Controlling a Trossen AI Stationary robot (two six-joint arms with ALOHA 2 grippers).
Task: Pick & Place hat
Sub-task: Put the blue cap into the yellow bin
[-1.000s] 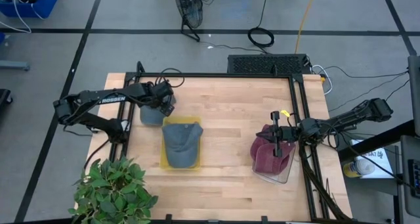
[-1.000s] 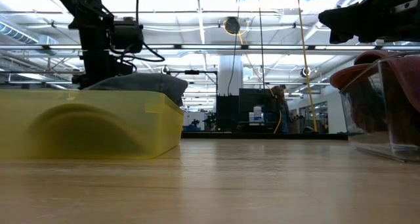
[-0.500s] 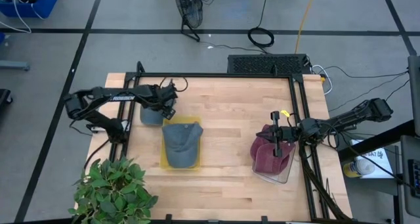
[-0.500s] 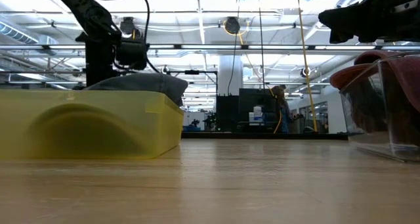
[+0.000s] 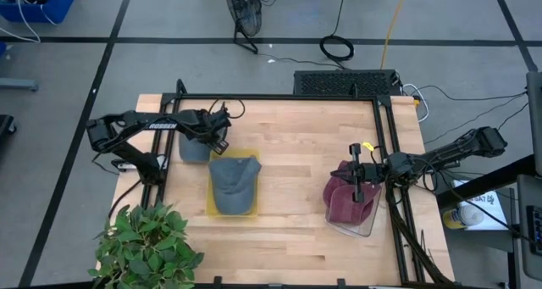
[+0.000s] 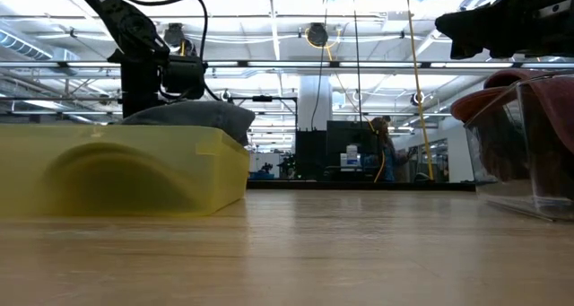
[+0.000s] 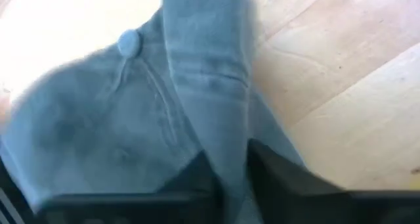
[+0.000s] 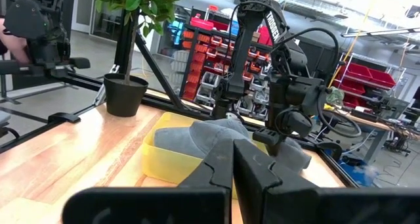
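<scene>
A blue-grey hat point(image 5: 195, 147) lies on the wooden table at the far left, its crown button point(image 7: 128, 43) facing up. My left gripper point(image 5: 218, 138) is down on it and closing on its cloth point(image 7: 226, 161). A second blue-grey hat point(image 5: 233, 187) rests in a yellow tray point(image 5: 210, 206). At the right, my right gripper point(image 5: 356, 186) is shut, fingers together point(image 8: 231, 159), above a clear bin point(image 5: 366, 228) that holds maroon hats point(image 5: 343, 204). It touches nothing. My left gripper has a raised strip of the hat's cloth point(image 7: 220, 119) between its two fingers, beside the crown. Whether that strip is the brim or a fold, I cannot tell. The fingers come from above, slanting down. The hat lies on the table.
A potted plant point(image 5: 148, 247) stands at the near left corner, beside the tray. A black frame rail point(image 5: 385, 162) runs along the table's right edge. Bare wood lies between the tray and the bin. The room behind holds shelving and cables.
My left gripper has come down toward the blue-grey hat on the table. My left arm's elbow has swung toward the far edge. My right arm has kept still.
</scene>
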